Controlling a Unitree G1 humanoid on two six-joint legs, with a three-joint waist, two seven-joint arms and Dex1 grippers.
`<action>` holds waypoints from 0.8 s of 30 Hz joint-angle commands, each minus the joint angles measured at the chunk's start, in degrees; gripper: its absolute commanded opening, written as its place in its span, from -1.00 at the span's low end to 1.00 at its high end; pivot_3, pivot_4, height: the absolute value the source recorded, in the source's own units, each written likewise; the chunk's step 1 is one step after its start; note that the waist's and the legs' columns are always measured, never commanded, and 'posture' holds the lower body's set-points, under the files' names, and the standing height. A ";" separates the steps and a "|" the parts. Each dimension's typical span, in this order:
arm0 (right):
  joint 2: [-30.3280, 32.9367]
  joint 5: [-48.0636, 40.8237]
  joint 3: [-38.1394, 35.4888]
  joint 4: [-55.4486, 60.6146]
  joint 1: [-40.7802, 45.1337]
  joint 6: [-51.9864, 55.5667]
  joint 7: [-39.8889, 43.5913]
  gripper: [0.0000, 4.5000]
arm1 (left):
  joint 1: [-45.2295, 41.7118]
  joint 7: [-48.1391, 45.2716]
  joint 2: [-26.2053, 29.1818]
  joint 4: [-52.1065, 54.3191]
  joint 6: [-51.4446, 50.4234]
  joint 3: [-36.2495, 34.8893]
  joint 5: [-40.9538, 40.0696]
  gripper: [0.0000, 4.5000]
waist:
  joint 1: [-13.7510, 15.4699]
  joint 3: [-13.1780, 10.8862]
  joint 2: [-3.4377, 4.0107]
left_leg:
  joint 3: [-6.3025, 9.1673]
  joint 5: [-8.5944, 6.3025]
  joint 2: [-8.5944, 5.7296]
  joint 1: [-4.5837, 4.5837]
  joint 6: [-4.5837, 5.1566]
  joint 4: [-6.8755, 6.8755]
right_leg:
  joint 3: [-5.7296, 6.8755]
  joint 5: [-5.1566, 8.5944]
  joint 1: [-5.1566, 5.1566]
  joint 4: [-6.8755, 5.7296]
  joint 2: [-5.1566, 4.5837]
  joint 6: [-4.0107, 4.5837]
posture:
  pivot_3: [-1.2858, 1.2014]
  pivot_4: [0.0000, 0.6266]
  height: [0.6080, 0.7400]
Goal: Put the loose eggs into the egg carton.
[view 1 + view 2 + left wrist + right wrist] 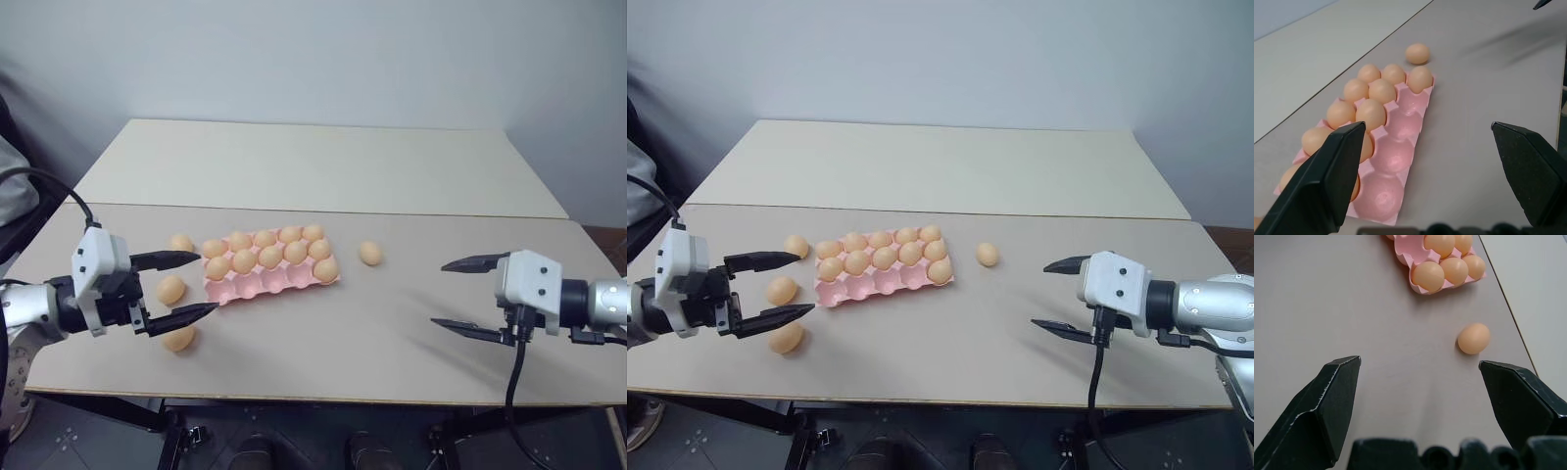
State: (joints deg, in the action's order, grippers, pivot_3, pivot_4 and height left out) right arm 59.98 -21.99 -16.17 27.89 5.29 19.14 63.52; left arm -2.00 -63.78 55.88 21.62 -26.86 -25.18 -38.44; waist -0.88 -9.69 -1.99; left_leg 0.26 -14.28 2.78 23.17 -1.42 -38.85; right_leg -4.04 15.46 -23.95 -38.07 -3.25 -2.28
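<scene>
Both my grippers, left (186,287) and right (460,297), hang open and empty. The carton (257,287) has four free cups, so I judge picking comes next. I'd take the egg (370,254) right of the carton, lowering my right gripper around it.

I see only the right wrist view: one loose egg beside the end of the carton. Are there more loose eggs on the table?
Observer: Yes, three more loose eggs lie at the other end of the carton, near the left gripper.
Operator: Does the carton have free places?
Observer: Four empty cups, all in the row nearest the robot.
Operator: Is the left gripper holding something?
Observer: No, it is open and holds nothing.
</scene>
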 commanded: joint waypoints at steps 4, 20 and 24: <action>0.02 0.26 -0.44 0.60 0.71 -1.17 -0.68 1.00 | -2.46 2.77 -0.26 0.83 -1.88 -1.70 -1.91 0.99 | 0.03 0.00 0.00 | 0.00 0.00 0.00 -0.01 0.00 0.00 | 0.00 0.00 0.00 0.00 0.00 0.00 | 0.03 -0.52 1.00; -1.05 1.92 1.43 -4.03 4.23 -0.53 -4.21 1.00 | -4.38 1.30 -1.76 -0.70 1.94 3.13 0.71 0.99 | -0.05 0.00 0.00 | 0.00 0.00 -0.01 0.00 0.00 0.00 | 0.00 0.00 -0.01 -0.01 0.00 0.00 | 0.03 -0.52 1.00; -3.81 3.72 6.22 -7.43 9.97 1.33 -7.73 1.00 | -6.90 0.85 -1.89 -2.36 2.71 5.21 1.25 0.99 | -0.24 0.00 0.00 | 0.00 0.00 -0.01 -0.01 0.00 -0.02 | -0.01 0.00 0.00 -0.03 0.00 0.00 | 0.03 -0.52 1.00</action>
State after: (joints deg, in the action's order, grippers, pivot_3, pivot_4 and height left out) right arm 56.62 -19.04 -10.87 21.09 12.99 19.51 57.68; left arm -7.48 -62.46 53.85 19.26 -25.83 -20.40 -37.77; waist -1.13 -9.69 -1.99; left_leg 0.25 -14.28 2.77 23.14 -1.42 -38.87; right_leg -4.07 15.45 -23.94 -38.10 -3.24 -2.28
